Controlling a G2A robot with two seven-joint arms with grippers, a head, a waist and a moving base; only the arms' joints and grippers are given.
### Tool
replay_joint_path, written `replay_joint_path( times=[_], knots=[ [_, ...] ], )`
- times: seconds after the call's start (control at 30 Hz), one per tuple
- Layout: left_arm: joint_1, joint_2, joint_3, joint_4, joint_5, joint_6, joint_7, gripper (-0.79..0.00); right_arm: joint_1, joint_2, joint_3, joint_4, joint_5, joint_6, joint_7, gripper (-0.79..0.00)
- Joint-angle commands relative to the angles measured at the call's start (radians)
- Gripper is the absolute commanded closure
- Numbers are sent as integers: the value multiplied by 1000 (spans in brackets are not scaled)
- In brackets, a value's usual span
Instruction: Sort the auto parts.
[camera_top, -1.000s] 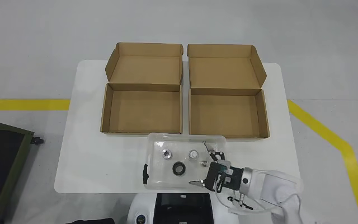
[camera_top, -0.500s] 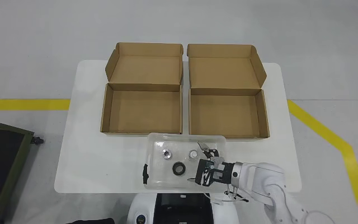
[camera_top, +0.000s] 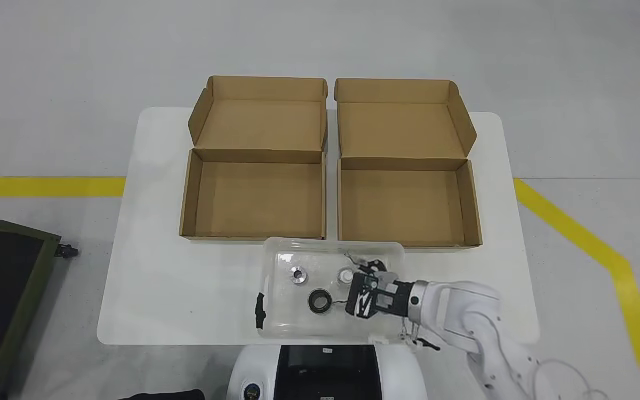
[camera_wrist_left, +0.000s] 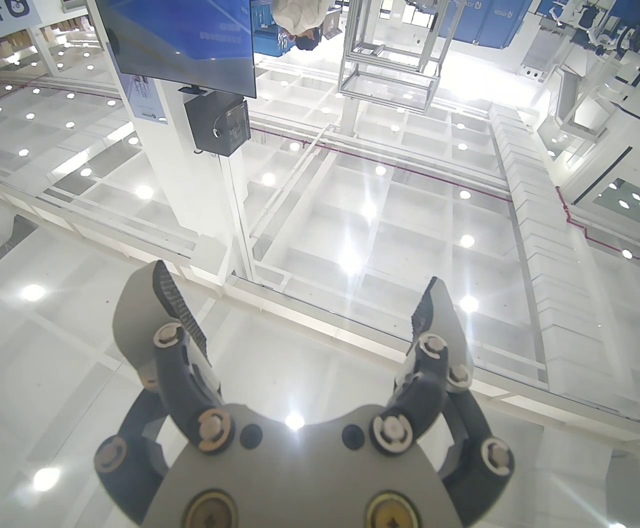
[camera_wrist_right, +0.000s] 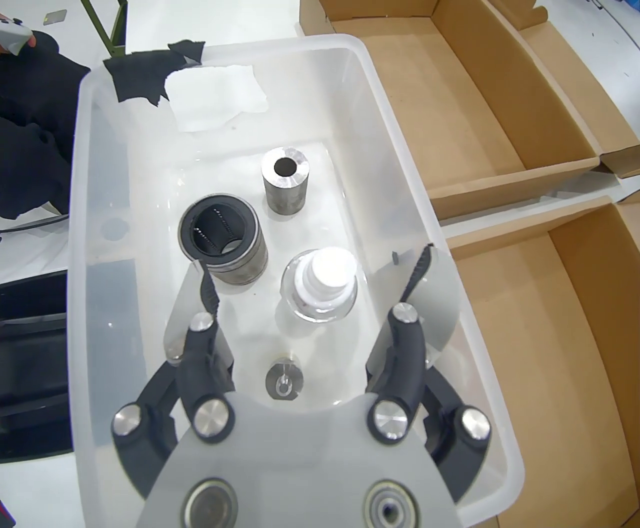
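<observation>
White table (camera_top: 150, 200), clear bin (camera_wrist_right: 225, 44) of parts at near edge. Right gripper (camera_wrist_right: 315, 267) wide open, empty, at bin's right end. White-capped part (camera_wrist_right: 325, 285) stands upright just left, centred btwn fingers; prob. next pick. Left gripper (camera_wrist_left: 297, 280) open, empty, aimed at ceiling.

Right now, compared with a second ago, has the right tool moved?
Yes. In the top view the right tool has slid from the right end of the bin inward toward its middle.
</observation>
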Motion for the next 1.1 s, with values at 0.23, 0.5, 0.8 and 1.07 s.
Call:
replay_joint_path(
  times=[0.23, 0.5, 0.8, 1.07],
  knots=[
    [0, 0, 0, 0, 0, 0, 0, -785, 13, 6, -7, 28, 8, 1, -13, -345],
    [0, 0, 0, 0, 0, 0, 0, -785, 23, 15, 5, 11, 24, -25, -9, 0],
    [0, 0, 0, 0, 0, 0, 0, -785, 11, 32, 58, -108, 74, -78, 37, 0],
    [0, 0, 0, 0, 0, 0, 0, -785, 9, 40, 100, -134, 242, -117, -82, 0]
  ],
)
